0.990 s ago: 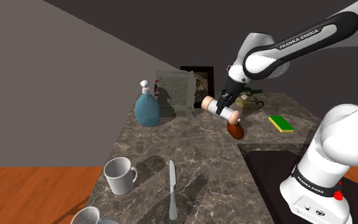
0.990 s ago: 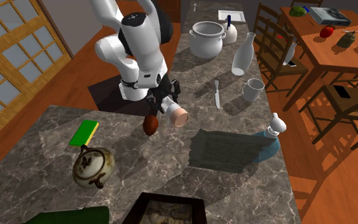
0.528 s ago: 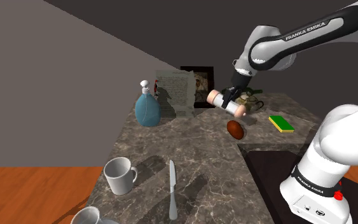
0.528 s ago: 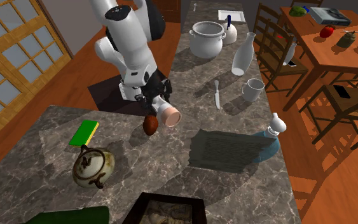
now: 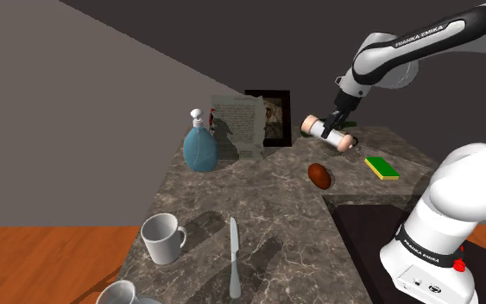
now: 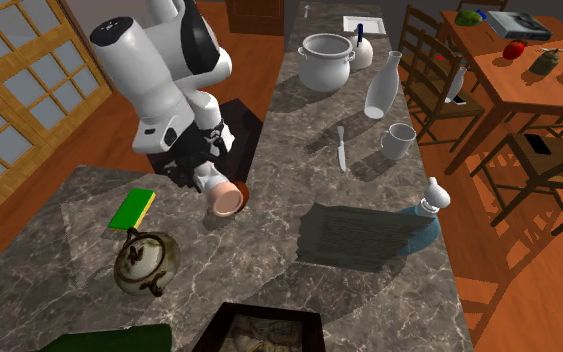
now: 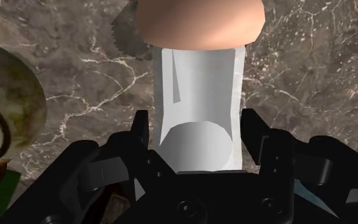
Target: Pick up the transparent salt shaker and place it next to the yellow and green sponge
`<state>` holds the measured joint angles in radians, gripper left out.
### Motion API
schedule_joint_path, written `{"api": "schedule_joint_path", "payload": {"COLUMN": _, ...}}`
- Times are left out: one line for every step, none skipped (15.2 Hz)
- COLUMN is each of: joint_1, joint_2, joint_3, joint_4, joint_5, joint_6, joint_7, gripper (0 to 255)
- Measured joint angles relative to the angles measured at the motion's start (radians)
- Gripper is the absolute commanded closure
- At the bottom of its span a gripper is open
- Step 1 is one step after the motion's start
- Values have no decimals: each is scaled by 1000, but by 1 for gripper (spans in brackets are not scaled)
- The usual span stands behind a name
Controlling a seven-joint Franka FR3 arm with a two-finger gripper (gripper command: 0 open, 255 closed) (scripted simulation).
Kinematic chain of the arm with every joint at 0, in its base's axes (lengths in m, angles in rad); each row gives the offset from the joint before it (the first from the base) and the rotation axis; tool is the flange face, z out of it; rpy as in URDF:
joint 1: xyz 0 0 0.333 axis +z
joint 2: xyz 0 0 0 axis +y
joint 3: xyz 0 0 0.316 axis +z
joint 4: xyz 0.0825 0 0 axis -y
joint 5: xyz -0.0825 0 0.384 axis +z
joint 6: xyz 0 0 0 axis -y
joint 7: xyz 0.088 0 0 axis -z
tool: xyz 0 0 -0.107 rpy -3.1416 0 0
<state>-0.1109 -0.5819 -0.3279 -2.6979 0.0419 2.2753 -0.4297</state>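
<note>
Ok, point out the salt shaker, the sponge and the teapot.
salt shaker [image 7: 199,89], wrist view, on its white body below the cap.
sponge [image 5: 382,167], shoulder view, on its green top face.
teapot [image 6: 147,262], second exterior view, on its lid.

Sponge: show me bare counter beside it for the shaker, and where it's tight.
Free: the marble counter between the sponge and the brown oval lump. Tight: the teapot sits close beyond the sponge. The pincer holds the salt shaker aloft.
</note>
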Motion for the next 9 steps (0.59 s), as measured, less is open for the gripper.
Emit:
{"api": "schedule_joint_path", "payload": {"joint_1": -11, "joint_2": 7, "joint_3": -24, "joint_4": 3, "joint_5": -8, "joint_6": 0, "joint_7": -29, "gripper": 255}}
{"api": "schedule_joint_path", "payload": {"joint_1": -22, "joint_2": 10, "joint_3": -45, "joint_4": 9, "joint_5": -16, "joint_6": -6, "joint_7": -54, "gripper": 255}}
{"api": "schedule_joint_path", "payload": {"joint_1": -30, "joint_2": 27, "joint_3": -71, "joint_4": 35, "joint_5": -21, "joint_6": -17, "joint_7": -84, "gripper": 255}}
{"api": "schedule_joint_path", "payload": {"joint_1": -34, "joint_2": 44, "joint_3": -94, "joint_4": 50, "joint_5": -24, "joint_6": -19, "joint_7": -111, "gripper": 255}}
{"api": "schedule_joint_path", "payload": {"joint_1": -43, "joint_2": 50, "joint_3": -115, "joint_4": 66, "joint_5": -30, "joint_6": -31, "joint_7": -137, "gripper": 255}}
{"api": "schedule_joint_path", "payload": {"joint_1": -50, "joint_2": 67, "joint_3": -143, "joint_4": 84, "joint_5": -34, "joint_6": -35, "joint_7": -169, "gripper": 255}}
{"api": "schedule_joint_path", "payload": {"joint_1": -49, "joint_2": 93, "joint_3": -168, "joint_4": 111, "joint_5": -31, "joint_6": -39, "joint_7": -198, "gripper": 255}}
{"api": "schedule_joint_path", "payload": {"joint_1": -53, "joint_2": 111, "joint_3": -193, "joint_4": 137, "joint_5": -32, "joint_6": -51, "joint_7": -228, "gripper": 255}}
{"api": "schedule_joint_path", "payload": {"joint_1": -58, "joint_2": 123, "joint_3": -215, "joint_4": 155, "joint_5": -32, "joint_6": -59, "joint_7": -255, "gripper": 255}}
